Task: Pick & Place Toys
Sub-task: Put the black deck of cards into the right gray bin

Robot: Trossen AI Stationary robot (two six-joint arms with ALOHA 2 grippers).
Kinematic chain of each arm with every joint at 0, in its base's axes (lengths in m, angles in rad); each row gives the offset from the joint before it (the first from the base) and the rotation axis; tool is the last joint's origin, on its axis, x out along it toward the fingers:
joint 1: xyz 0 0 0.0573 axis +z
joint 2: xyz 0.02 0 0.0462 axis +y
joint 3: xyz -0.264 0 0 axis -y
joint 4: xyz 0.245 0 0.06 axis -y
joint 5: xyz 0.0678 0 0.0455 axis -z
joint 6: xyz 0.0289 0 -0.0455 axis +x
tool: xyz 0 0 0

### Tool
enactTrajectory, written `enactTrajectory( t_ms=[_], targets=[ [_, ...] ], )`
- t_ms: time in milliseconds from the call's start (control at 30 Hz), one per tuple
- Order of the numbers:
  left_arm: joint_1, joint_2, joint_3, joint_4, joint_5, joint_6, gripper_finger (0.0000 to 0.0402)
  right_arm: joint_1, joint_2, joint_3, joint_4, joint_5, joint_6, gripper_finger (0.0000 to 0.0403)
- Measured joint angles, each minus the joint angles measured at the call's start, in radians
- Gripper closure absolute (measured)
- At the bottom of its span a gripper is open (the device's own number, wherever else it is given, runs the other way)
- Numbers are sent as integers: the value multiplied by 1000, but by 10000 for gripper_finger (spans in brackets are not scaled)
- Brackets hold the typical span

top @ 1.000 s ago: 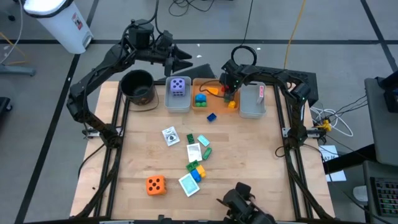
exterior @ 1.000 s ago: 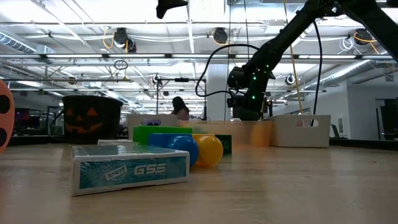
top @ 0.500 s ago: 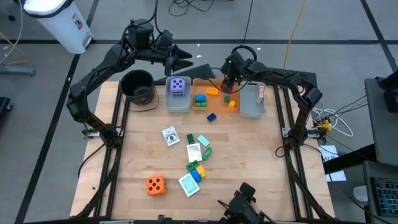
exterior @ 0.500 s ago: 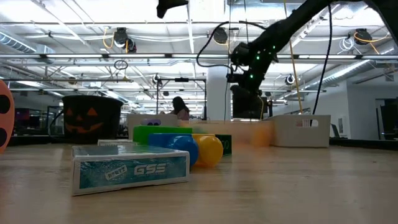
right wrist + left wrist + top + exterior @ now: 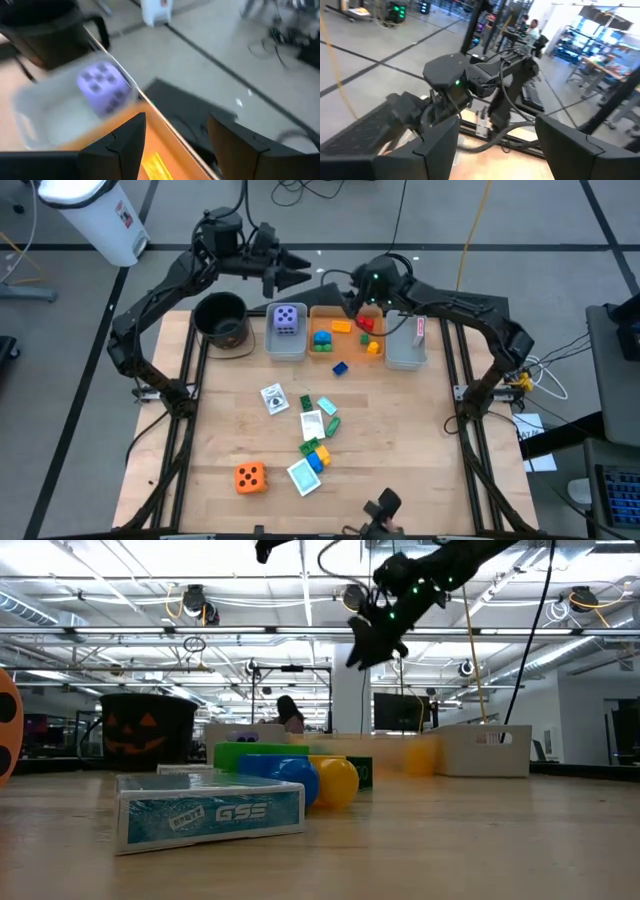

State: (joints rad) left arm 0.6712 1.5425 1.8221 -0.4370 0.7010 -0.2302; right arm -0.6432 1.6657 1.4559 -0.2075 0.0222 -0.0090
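My right gripper [image 5: 347, 300] hangs open, with nothing between its fingers, high above the far edge of the orange bin [image 5: 345, 352]. In the low view my right gripper [image 5: 362, 645] is well above the bins. Red, orange, blue and green bricks [image 5: 340, 335] lie in that bin. A purple die [image 5: 287, 320] sits in the left grey bin [image 5: 30, 107]. An orange die [image 5: 250, 476], a blue brick [image 5: 340, 367], cards [image 5: 274, 398] and more bricks [image 5: 318, 450] lie on the table. My left gripper [image 5: 300, 277] waits open, raised beyond the table's far edge.
A round black pot [image 5: 222, 320] stands at the far left. A second grey bin [image 5: 405, 345] at the far right holds a card. In the low view a teal card box [image 5: 210, 812] lies nearest the near edge. Bare wood lies along the table's right side.
My right gripper has risen out of the orange bin, high above it, and drifted toward the table's far left. It has tipped from pointing down to a slant. A red brick now lies in the bin where the gripper was.
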Motion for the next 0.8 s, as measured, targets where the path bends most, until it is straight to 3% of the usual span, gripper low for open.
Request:
enactTrajectory(
  t_ms=[333, 500, 633, 800],
  targets=[
    [-13, -107, -1, -122, -4, 91, 131, 128, -80, 0, 74, 9, 105, 203],
    [-13, -183, -26, -148, -30, 114, 131, 209, -178, 0, 47, 133, 118, 204],
    [-13, -247, -122, -113, -30, 99, 131, 294, -281, 0, 26, 235, 98, 204],
    [-20, -375, -342, 50, -69, 28, 131, 388, -381, -1, -35, 268, 95, 205]
  ],
)
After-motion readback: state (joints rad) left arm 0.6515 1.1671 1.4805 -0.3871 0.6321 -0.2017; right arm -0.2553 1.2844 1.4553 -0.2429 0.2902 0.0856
